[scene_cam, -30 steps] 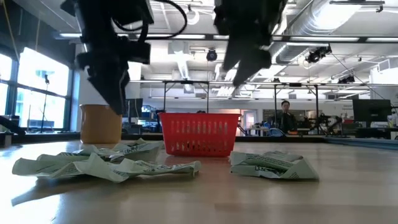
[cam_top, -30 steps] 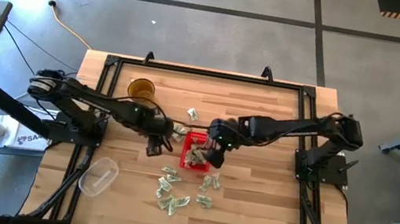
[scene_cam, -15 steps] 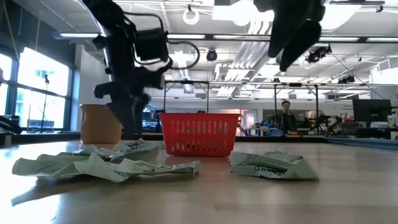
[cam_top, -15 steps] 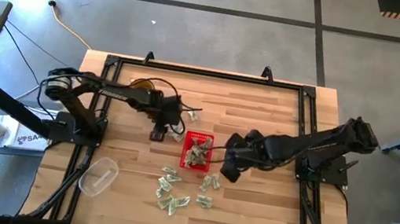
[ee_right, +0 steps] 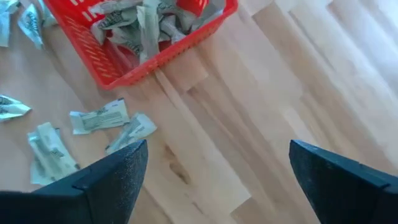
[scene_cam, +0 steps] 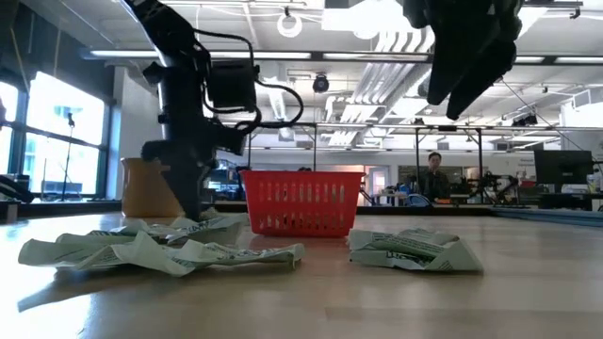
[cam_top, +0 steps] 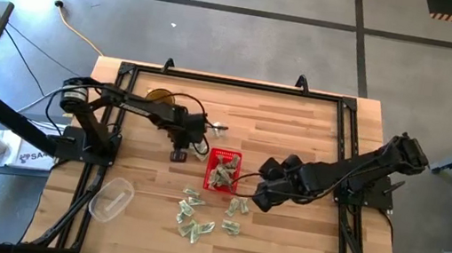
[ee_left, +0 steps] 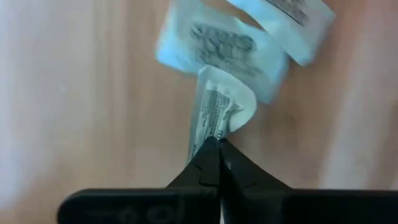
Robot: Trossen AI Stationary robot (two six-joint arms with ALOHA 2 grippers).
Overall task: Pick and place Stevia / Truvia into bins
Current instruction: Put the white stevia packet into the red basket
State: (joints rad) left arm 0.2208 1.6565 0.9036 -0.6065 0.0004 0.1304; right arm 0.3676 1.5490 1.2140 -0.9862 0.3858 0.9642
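Note:
The red basket (cam_top: pixel 222 171) stands mid-table with several pale green and white sachets (ee_right: pixel 134 22) inside; it also shows in the low view (scene_cam: pixel 303 202). More sachets lie loose near its near side (cam_top: pixel 195 216) and on its left (cam_top: pixel 203 148). My left gripper (cam_top: pixel 198 146) is down at the table left of the basket, shut on one sachet (ee_left: pixel 219 112). My right gripper (cam_top: pixel 262 195) hangs open and empty above the table, right of the basket, and its own wrist view (ee_right: pixel 217 149) shows bare wood between the fingers. My left gripper pinches one sachet by its near end (ee_left: pixel 214 132), between its two fingertips (ee_left: pixel 205 158). The fingers come from above, pointing down. The sachet is bent upward at the fingers, and its far end lies by two other sachets (ee_left: pixel 217 43) on the table.
A round amber cup (cam_top: pixel 159 99) stands far left, partly under the left arm. A clear plastic tub (cam_top: pixel 110 199) lies near the left near corner. Bare wood (cam_top: pixel 315 131) lies right of and beyond the basket. A person (scene_cam: pixel 432 174) stands in the room behind.
My left gripper has gone toward the table's far edge and down onto the sachets left of the basket. My right gripper has gone from above the basket toward the table's right and near edges.

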